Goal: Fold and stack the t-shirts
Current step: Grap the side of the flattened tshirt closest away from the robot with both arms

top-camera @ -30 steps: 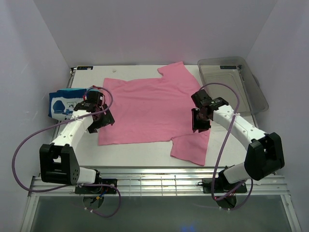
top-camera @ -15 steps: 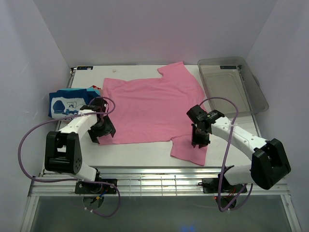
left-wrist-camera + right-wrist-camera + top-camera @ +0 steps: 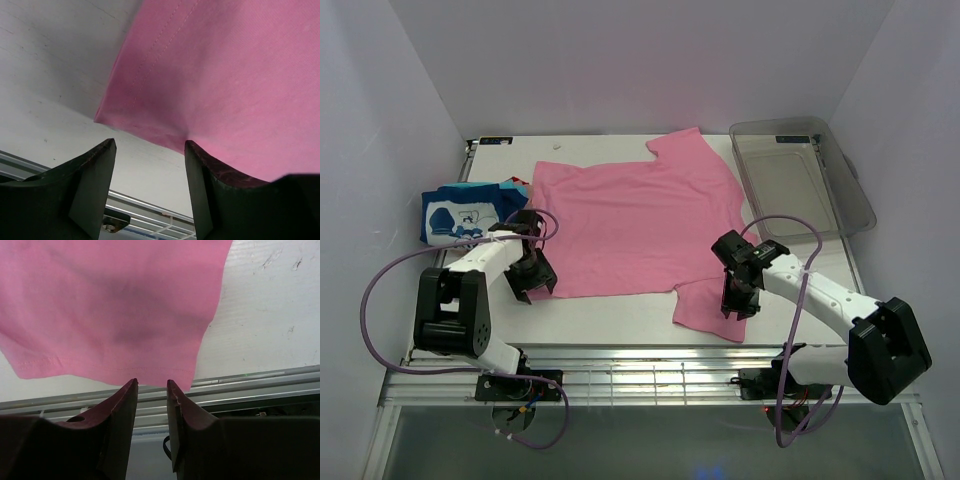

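Observation:
A plain pink t-shirt (image 3: 635, 225) lies spread flat on the white table, one sleeve (image 3: 712, 310) reaching toward the near edge. Folded t-shirts (image 3: 460, 215), the top one blue with a white print, are stacked at the left. My left gripper (image 3: 533, 282) is low at the pink shirt's near-left corner (image 3: 115, 117). It (image 3: 149, 143) is open with bare table between the fingers, and the right finger (image 3: 202, 175) is against the hem. My right gripper (image 3: 736, 300) is over the near sleeve. Its jaws (image 3: 151, 383) are narrowly open at the sleeve's hem (image 3: 125, 367), gripping nothing.
A clear plastic bin (image 3: 800, 175) stands at the back right. A metal rail (image 3: 650, 365) runs along the table's near edge, just below both grippers. The enclosure's white walls close in on the left, right and back.
My left gripper has slid toward the near edge to the shirt's corner and its jaws have narrowed. My right gripper has moved nearer along the sleeve to its hem.

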Available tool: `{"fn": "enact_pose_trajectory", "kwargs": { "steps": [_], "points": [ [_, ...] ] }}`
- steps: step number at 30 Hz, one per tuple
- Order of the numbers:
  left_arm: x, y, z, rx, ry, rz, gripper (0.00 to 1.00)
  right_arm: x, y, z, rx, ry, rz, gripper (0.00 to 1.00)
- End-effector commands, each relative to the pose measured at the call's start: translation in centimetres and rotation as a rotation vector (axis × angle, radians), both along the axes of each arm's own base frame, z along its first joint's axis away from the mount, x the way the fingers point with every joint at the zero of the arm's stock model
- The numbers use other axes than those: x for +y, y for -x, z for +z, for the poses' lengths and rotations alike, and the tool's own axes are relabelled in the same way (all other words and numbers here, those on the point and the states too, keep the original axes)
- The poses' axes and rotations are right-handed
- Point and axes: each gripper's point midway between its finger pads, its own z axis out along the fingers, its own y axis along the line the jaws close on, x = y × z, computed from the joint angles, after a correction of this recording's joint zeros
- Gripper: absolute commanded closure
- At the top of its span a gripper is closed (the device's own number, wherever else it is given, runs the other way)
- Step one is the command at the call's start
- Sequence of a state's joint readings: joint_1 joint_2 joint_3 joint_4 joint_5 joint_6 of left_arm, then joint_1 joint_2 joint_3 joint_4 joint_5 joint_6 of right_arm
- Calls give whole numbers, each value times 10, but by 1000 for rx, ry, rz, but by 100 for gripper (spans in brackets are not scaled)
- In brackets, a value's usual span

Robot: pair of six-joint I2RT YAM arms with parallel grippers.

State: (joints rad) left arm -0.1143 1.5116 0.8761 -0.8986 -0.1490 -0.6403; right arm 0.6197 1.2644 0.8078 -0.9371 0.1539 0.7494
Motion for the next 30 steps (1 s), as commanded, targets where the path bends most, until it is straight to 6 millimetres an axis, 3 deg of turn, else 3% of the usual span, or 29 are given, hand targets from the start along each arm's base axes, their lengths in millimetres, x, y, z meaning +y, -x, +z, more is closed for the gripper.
{"fn": "enact_pose_trajectory", "kwargs": {
  "steps": [1,10,16,19,25,30],
  "points": [
    [-4,-1,5,-41,20,26,33,-3,10,-2,17,7,-37,64],
    [-3,-2,1,-49,13,34,32,-21,28,-10,43,83,-60,59],
    [2,-11,6,-82,-12,30,24,-29,39,-21,77,116,-56,52],
    [4,-14,10,-106,-24,32,19,-28,38,-26,76,116,-58,45],
    [7,-12,8,-102,-40,45,4,-25,38,-41,93,115,-53,45],
    [7,-10,4,-90,-41,49,2,-20,30,-47,74,105,-50,46]
  ]
}}
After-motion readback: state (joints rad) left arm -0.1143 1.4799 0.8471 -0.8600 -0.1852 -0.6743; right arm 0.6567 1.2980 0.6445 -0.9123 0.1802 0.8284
